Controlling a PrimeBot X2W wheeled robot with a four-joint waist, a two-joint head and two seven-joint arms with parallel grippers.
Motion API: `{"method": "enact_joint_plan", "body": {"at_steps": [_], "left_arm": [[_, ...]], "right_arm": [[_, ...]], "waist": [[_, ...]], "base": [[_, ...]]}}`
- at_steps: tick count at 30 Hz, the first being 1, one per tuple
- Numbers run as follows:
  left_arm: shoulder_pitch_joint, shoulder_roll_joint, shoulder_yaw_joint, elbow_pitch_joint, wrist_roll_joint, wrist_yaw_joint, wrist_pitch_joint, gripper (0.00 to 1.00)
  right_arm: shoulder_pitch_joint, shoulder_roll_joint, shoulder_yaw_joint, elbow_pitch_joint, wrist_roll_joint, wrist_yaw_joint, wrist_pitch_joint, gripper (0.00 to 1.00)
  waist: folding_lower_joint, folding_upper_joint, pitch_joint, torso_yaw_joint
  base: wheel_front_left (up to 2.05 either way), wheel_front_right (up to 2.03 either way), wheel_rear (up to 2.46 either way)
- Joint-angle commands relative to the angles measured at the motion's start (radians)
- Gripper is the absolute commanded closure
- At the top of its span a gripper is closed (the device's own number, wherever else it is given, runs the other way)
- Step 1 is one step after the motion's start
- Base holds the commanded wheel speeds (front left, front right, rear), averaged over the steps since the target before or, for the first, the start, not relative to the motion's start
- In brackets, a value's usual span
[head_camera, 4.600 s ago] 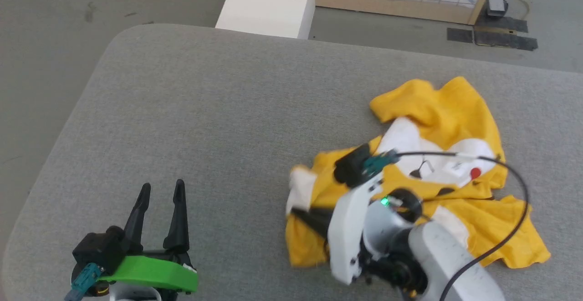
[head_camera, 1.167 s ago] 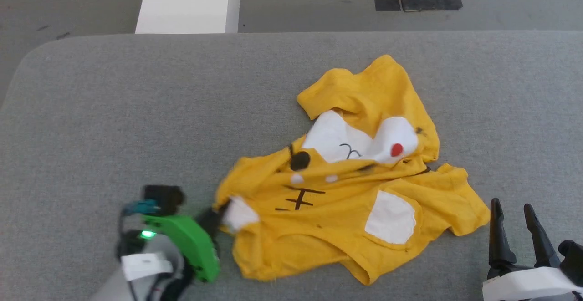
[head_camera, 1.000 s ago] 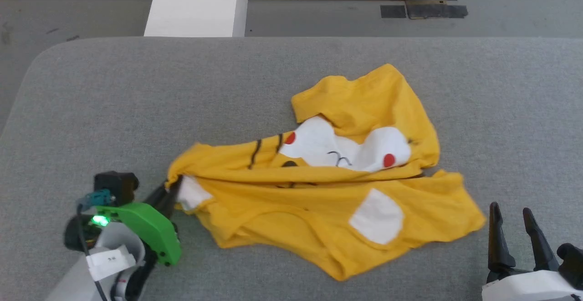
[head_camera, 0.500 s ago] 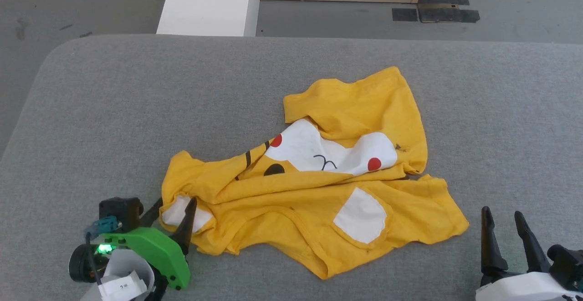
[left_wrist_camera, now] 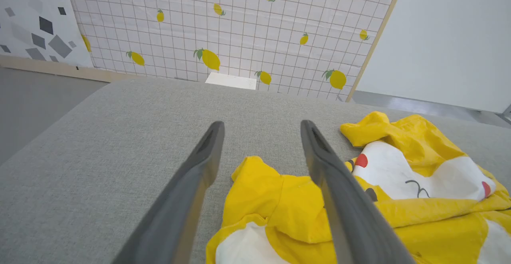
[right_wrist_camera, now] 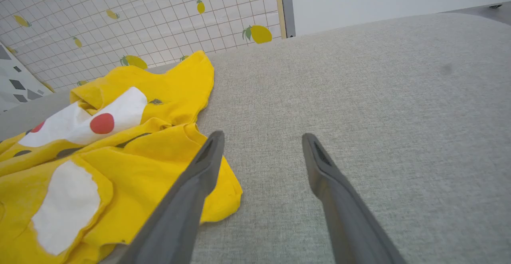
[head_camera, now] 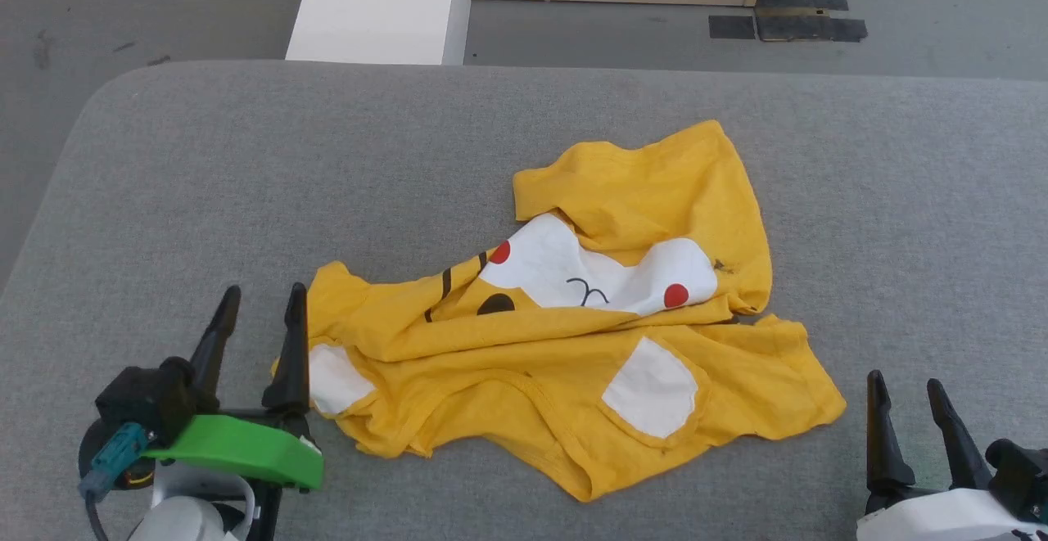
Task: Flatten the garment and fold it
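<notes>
Garment (head_camera: 573, 377): a bright yellow T-shirt with white patches, red dots and black marks, lying crumpled and unfolded on the grey fabric-covered surface (head_camera: 246, 181) between the two grippers. Left gripper (head_camera: 265, 290): fingers spread wide, nothing held between them. The garment's nearest corner, which carries a white patch, lies just beside and partly under this gripper's right finger; whether that finger touches the cloth cannot be told. In the left wrist view a yellow fold sits below the gap between the fingers, and the printed face extends to the right of the right finger. Right gripper (head_camera: 904, 381): fingers spread equally wide, nothing held, nothing touched. The garment's hem corner lies near this gripper's left finger, on its left side and slightly ahead of the tips, with bare grey surface ahead of and to the right of both fingers. The surface has rounded corners; its far-left corner lies well ahead of the left gripper. Beyond the far edge, ahead of the left gripper, stands a white block (head_camera: 381, 9) on a grey floor (head_camera: 123, 33). Behind it runs a wood-framed wall panel (left_wrist_camera: 239, 24) printed with a grid and lemons. Dark mats (head_camera: 786, 27) lie on the floor far ahead of the right gripper.
</notes>
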State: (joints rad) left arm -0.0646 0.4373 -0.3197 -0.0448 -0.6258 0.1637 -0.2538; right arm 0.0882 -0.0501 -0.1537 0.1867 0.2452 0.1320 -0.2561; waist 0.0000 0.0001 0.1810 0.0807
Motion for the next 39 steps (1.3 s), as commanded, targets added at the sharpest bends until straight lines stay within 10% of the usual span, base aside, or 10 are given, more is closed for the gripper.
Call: {"method": "enact_joint_plan", "body": {"at_steps": [1, 10, 24, 34, 36, 39], "left_arm": [[0.021, -0.023, 0.03, -0.022, 0.039, -0.008, -0.007, 0.0], [0.113, -0.158, 0.156, -0.042, 0.193, -0.104, -0.008, 0.0], [0.086, -0.272, 0.279, -0.02, 0.279, -0.239, -0.008, 0.0], [0.064, -0.3, 0.304, 0.02, 0.299, -0.28, -0.008, 0.0], [0.062, -0.302, 0.305, 0.027, 0.302, -0.283, -0.008, 0.0], [0.064, -0.304, 0.312, 0.033, 0.304, -0.287, -0.008, 0.0]], "right_arm": [[0.001, 0.0, 0.0, -0.005, -0.009, -0.001, -0.006, 0.0], [-0.026, 0.0, 0.012, -0.072, -0.072, -0.001, 0.077, 0.0], [-0.108, 0.0, 0.045, -0.228, -0.228, -0.001, 0.73, 0.0], [-0.143, 0.0, 0.085, -0.143, -0.248, -0.001, 0.909, 0.0], [-0.149, 0.0, 0.098, -0.123, -0.247, -0.001, 0.91, 0.99], [-0.163, 0.0, 0.11, -0.119, -0.209, -0.001, 0.902, 1.0]], "waist": [[0.0, -0.0001, 0.0, 0.001], [0.0, -0.0001, 0.003, 0.01], [0.0, -0.0001, 0.066, 0.04], [0.0, -0.0001, 0.079, 0.081], [0.0, -0.0001, 0.077, 0.086], [0.0, -0.0001, 0.072, 0.083]], "base": [[0.0, 0.0, 0.0], [0.0, 0.0, 0.0], [0.0, 0.0, 0.0], [0.0, 0.0, 0.0], [0.0, 0.0, 0.0], [0.0, 0.0, 0.0]]}}
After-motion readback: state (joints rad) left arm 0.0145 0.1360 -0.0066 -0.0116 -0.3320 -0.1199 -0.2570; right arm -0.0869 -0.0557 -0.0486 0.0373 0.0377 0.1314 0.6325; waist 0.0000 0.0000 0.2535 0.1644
